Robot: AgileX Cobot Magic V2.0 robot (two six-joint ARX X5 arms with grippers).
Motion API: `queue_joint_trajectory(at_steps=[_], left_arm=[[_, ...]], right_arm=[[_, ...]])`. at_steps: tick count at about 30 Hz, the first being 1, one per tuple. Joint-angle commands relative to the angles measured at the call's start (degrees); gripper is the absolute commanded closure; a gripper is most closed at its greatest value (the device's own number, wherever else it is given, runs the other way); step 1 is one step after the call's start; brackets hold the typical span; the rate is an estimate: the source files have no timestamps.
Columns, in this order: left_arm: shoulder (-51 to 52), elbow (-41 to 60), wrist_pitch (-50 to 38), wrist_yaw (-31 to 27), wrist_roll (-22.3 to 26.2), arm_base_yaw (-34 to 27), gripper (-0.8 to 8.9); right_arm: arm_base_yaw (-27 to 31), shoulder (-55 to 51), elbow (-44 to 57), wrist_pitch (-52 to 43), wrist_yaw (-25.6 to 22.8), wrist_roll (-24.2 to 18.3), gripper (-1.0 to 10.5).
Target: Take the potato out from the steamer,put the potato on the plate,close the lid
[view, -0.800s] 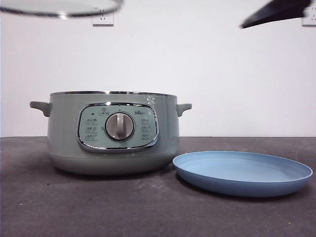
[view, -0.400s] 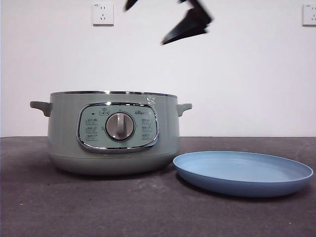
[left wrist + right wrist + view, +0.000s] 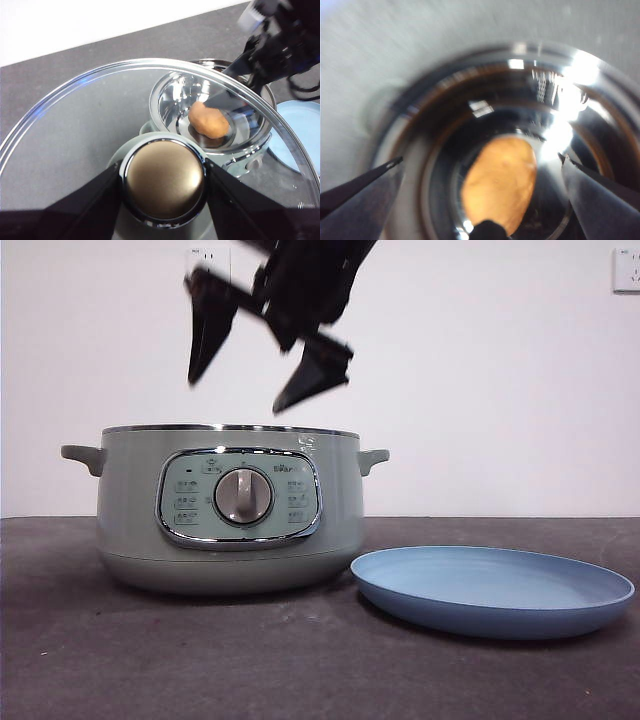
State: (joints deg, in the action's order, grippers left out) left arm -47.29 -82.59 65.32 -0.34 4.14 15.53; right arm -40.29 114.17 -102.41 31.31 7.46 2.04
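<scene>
My right gripper (image 3: pixel 258 380) hangs over the open steamer (image 3: pixel 130 510), jaws spread wide and holding nothing; in the right wrist view both jaw tips flank the potato (image 3: pixel 501 182), which lies on the shiny floor of the pot, roughly central. My left gripper (image 3: pixel 164 172) is clamped on the knob of the lid (image 3: pixel 75 120), one jaw on each side, and carries the lid aloft, clear of the pot mouth; through the glass the potato (image 3: pixel 209 120) and the right arm's jaws are visible below. The steamer sits on the dark table toward its left side, dial facing the front edge; the plate (image 3: pixel 480 605) lies just beside it to the right, bare, its near rim almost meeting the pot's base.

Step in hand, as I judge it: the descent to grasp the potato. To do it well I would keep the jaws at full spread until they pass the chrome rim, centre them across the potato's narrow width, not its long axis, and come down straight so neither tip strikes the pot wall. The skin looks smooth and the body rounded, so I would close below the widest girth to prevent it squirting out. The lid should be held where it is, away from the right arm's path.
</scene>
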Motion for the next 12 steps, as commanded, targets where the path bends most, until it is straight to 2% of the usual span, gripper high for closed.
queue_joint_trajectory(at_steps=[1, 12], left_arm=[[0.59, -0.35, -1.9, 0.07, -0.72, -0.13, 8.26], [0.57, -0.35, -0.52, 0.31, -0.72, -0.11, 8.26]], right_arm=[[-0.33, 2.71, -0.04, -0.98, -0.61, -0.61, 3.8], [-1.09, 10.14, -0.04, -1.92, -2.05, -0.2, 3.9]])
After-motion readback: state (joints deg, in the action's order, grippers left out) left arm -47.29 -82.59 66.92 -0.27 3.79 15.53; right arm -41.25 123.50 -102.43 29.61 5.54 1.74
